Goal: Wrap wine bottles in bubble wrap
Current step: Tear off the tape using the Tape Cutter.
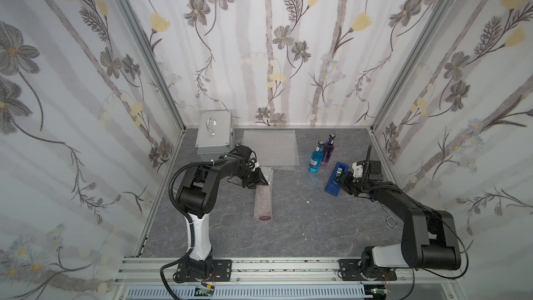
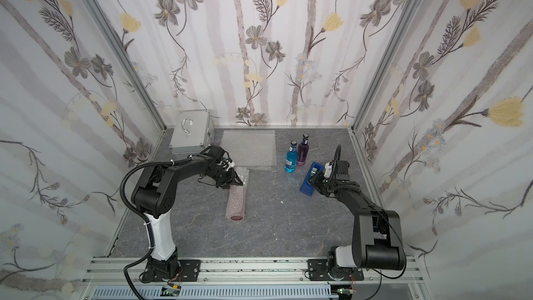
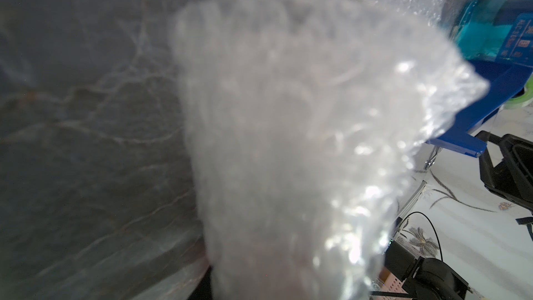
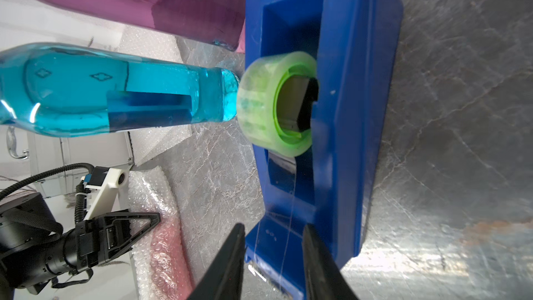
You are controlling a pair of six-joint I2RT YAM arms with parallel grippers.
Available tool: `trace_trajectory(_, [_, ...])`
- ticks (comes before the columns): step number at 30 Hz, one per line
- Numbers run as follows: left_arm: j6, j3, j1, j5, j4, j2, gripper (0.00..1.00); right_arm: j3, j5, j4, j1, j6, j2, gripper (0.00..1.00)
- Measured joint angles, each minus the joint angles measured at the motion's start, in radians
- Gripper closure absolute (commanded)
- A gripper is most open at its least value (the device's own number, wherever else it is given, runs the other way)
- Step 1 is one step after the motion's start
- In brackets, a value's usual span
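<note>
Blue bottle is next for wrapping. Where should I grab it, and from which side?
Take the blue bottle at its slim neck, under the cap, coming from above on the side of the flat bubble wrap sheet. It stands upright; the purple bottle stands close behind-right and the tape dispenser lies on its right, so that side looks freest.

Top views overlook the whole table [image 1: 302, 223]; wrist views sit close.
</note>
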Motion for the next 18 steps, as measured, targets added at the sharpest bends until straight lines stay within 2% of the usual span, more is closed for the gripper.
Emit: trace_trajectory(18, [0.000,0.001,-0.003,-0.004,-0.001,-0.001,0.71,-0.077,-0.134,0.191,-0.028,0.033,0.053,0.78])
